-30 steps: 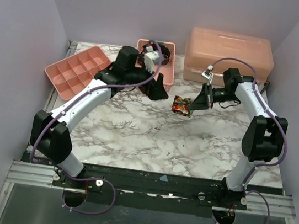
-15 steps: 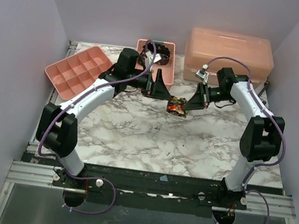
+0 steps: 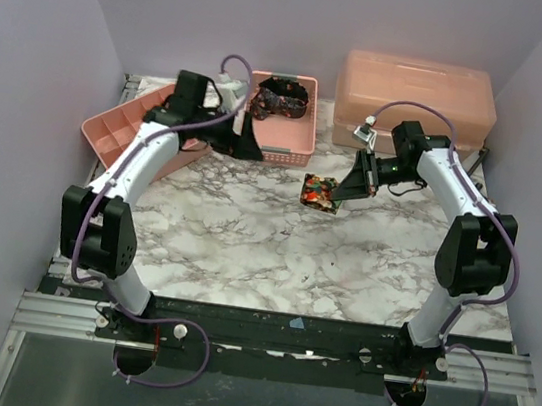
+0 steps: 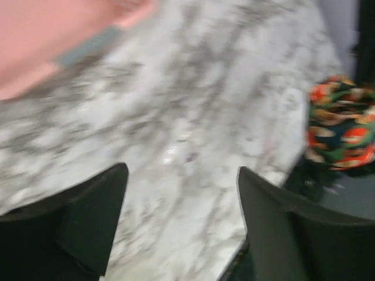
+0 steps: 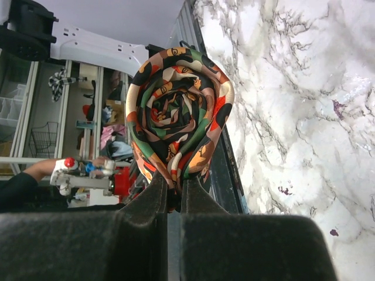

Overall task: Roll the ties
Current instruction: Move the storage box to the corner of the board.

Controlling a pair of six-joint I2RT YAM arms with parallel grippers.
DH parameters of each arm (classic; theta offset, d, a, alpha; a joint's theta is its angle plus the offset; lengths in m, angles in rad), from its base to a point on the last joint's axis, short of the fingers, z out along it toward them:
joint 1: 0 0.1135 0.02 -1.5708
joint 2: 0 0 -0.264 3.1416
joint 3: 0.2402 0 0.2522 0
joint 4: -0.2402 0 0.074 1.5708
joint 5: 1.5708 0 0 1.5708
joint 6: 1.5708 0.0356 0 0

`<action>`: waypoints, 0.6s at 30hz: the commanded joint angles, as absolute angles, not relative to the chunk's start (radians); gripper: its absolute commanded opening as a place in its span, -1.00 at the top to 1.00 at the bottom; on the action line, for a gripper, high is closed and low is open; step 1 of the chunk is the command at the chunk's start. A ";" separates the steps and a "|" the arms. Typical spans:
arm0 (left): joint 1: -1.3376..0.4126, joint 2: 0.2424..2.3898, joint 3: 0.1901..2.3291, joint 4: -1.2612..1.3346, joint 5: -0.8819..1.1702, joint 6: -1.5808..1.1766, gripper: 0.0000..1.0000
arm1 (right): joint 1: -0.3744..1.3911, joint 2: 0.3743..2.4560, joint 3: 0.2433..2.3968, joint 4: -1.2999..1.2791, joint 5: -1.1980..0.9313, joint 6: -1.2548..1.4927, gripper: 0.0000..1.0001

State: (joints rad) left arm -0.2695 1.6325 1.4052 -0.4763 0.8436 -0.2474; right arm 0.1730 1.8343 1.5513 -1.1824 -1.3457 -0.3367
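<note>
A rolled tie (image 3: 320, 192) printed red, orange and green hangs above the marble table, pinched in my right gripper (image 3: 341, 191). The right wrist view shows its tight spiral (image 5: 179, 114) with my fingers (image 5: 157, 193) shut on its lower edge. It also shows at the right edge of the left wrist view (image 4: 343, 126). A darker tie (image 3: 281, 98) lies bunched in the pink basket (image 3: 289, 143). My left gripper (image 3: 247, 143) is open and empty, well above the table in front of the basket's left corner.
A pink compartment tray (image 3: 120, 126) sits tilted at the back left, under my left arm. A large pink lidded box (image 3: 414, 102) stands at the back right. The marble table (image 3: 274, 254) runs to a black front rail.
My left arm has swung back left, away from the rolled tie, to the basket's front left. My right gripper has carried the rolled tie slightly left.
</note>
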 commanded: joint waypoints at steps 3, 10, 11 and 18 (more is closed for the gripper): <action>0.059 1.621 1.590 -0.886 0.384 0.379 0.36 | 0.176 1.798 1.565 -1.169 -1.318 -0.331 0.99; 0.220 1.660 1.602 -0.886 0.062 0.755 1.00 | 0.176 1.785 1.532 -1.160 -1.293 -0.326 0.99; 0.231 1.666 1.591 -0.877 0.034 0.797 1.00 | 0.176 1.786 1.532 -1.159 -1.291 -0.325 0.99; 0.271 1.720 1.492 -0.731 -0.125 0.934 1.00 | 0.176 1.789 1.521 -1.149 -1.290 -0.312 0.99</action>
